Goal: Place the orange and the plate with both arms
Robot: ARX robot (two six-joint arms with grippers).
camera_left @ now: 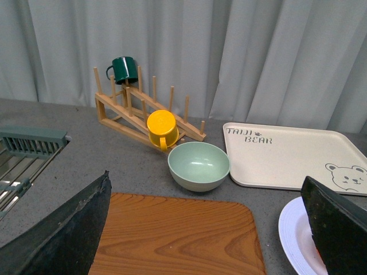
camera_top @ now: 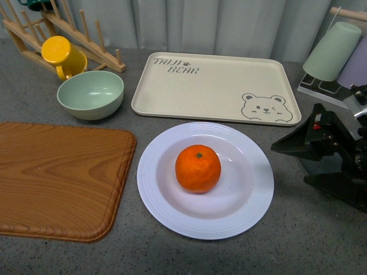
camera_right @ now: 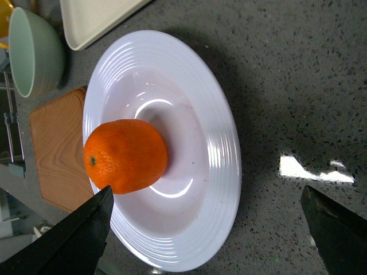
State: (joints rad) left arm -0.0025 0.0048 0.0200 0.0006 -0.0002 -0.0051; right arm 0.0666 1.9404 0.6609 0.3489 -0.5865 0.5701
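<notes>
**Front view.**
- One orange, stem spot up, sits in the well of the white plate.
- The plate stands on the grey counter, just in front of the beige bear tray.
- A wooden board lies left of the plate, its rounded corner just beside the rim.
- A pale green bowl stands behind the board.
- A yellow mug rests against a wooden rack behind the bowl.
- A pale green cup and a lilac cup stand upturned at far right.
- The right gripper is at the right edge, near the plate but clear of it.
- The left arm is out of view.

**Left wrist view.**
- The left gripper has its two black fingers spread wide, with nothing between them.
- It is above the wooden board.
- Beyond the board are the bowl, the yellow mug, the rack carrying a dark green mug, and the bear tray.
- An arc of the plate rim shows beside one finger.
- A grey slatted drainer lies off to one side.

**Right wrist view.**
- The right gripper has its fingers parted wide and empty.
- The orange lies in the plate, slightly off centre in the well.
- Past the plate are the bowl, a tray corner and the board.
</notes>
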